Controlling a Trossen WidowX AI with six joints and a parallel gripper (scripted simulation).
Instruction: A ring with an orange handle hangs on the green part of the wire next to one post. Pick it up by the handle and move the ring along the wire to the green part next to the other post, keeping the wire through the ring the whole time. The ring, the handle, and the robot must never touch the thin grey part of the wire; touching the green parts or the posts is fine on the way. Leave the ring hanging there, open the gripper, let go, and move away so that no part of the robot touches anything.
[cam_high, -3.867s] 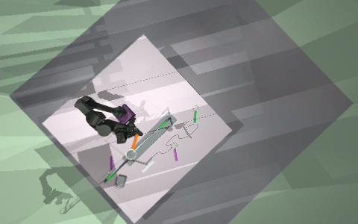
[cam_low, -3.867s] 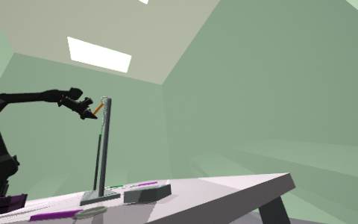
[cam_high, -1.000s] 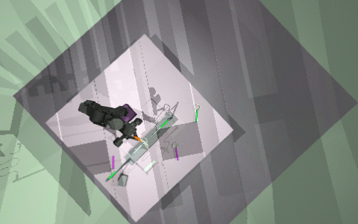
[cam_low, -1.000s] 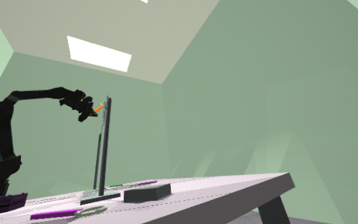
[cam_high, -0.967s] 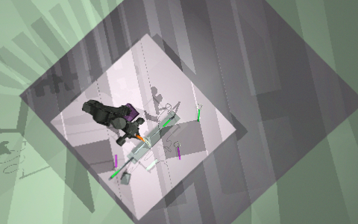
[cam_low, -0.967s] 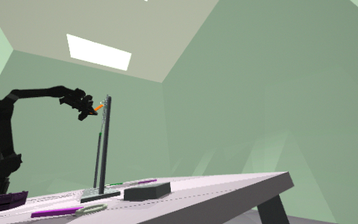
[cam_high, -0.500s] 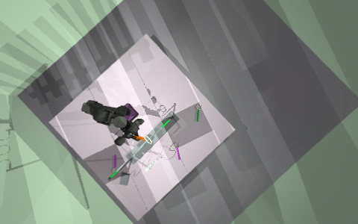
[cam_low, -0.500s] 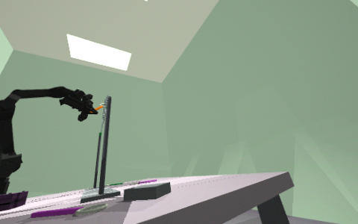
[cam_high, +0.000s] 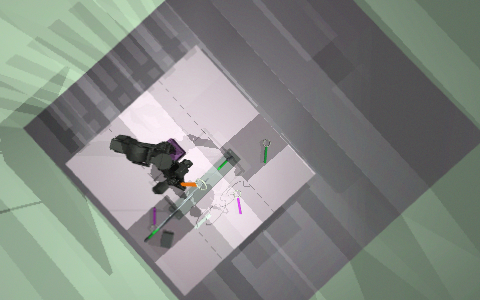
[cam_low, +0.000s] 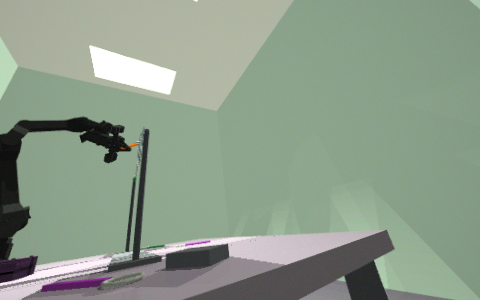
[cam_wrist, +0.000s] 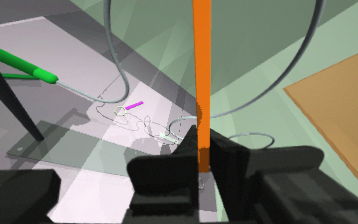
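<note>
Black claw (cam_high: 181, 184) (cam_low: 127, 148) (cam_wrist: 197, 128) grips the orange handle (cam_high: 188, 184) (cam_low: 133, 145) (cam_wrist: 202, 75) — its fingers closed on the lower end. Beyond, the ring (cam_high: 205, 186) is held aloft midway between the wire's two green parts (cam_high: 223, 165) (cam_high: 154, 233); whether it touches the grey stretch cannot be told. Farther off, a magenta stick (cam_high: 240, 206) (cam_wrist: 134, 105) lies on the pale table (cam_high: 185, 80) (cam_low: 325, 260) (cam_wrist: 80, 200).

The arm (cam_high: 136, 152) (cam_low: 52, 125) is black with chunky joints.
</note>
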